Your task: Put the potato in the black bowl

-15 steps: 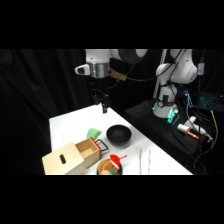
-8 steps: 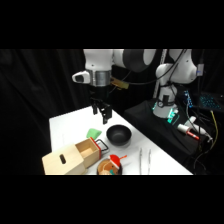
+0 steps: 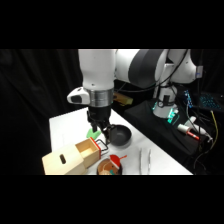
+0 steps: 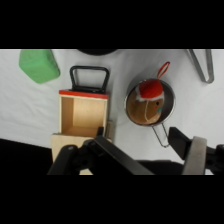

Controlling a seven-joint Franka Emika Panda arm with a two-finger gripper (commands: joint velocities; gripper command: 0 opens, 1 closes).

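Potato [image 4: 151, 107] sits in the silver bowl [image 4: 169, 95], under a small red piece [image 4: 149, 89]. Black bowl [image 3: 120, 135] well apart, behind. Risk: fingers catch the rim or the red piece and tip the bowl. Gripper [image 4: 137, 142] spread wide, empty, hanging over the wooden box [image 4: 82, 116].

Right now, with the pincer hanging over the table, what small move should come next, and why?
Probably shift the pincer until it is centred over the metal bowl, then begin to lower it. The potato seems to lie inside that bowl, partly under a red piece. The pincer is open and holds nothing, so the black bowl has to wait.
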